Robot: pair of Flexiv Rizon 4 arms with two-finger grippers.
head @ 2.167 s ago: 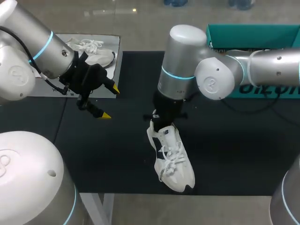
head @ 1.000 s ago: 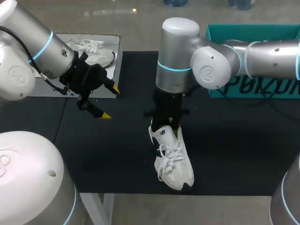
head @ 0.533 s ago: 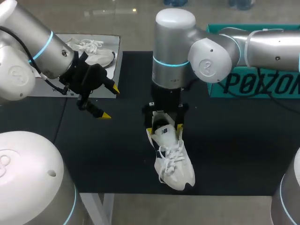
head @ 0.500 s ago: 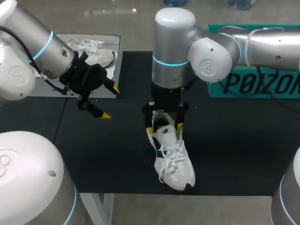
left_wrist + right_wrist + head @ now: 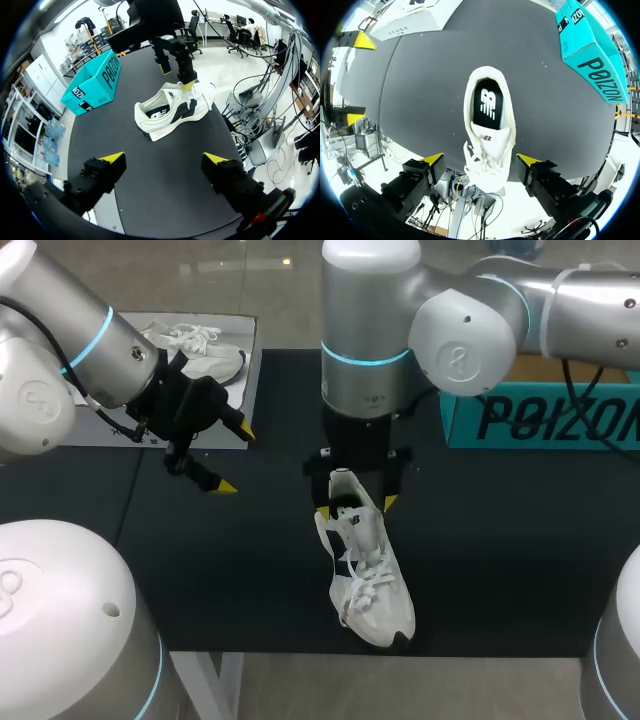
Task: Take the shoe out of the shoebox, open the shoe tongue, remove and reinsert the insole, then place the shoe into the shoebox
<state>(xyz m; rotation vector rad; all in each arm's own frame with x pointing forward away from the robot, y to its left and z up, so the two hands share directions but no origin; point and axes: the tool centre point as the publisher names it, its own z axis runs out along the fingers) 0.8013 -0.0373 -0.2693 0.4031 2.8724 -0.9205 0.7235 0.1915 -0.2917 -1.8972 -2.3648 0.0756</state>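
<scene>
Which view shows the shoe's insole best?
The right wrist view: it looks straight down into the white shoe onto the black insole. The head view shows the shoe from above, its opening mostly hidden. The left wrist view shows its side and only part of the insole.

Black tabletop point(image 5: 500, 540), dull dark surface. White shoe point(image 5: 365, 570) with dark side patches stands on its sole near the middle, toe close to the near edge. Teal shoebox point(image 5: 540, 420) sits at the far right, a pale flat box point(image 5: 240, 330) at the far left; both well apart from the shoe.
</scene>
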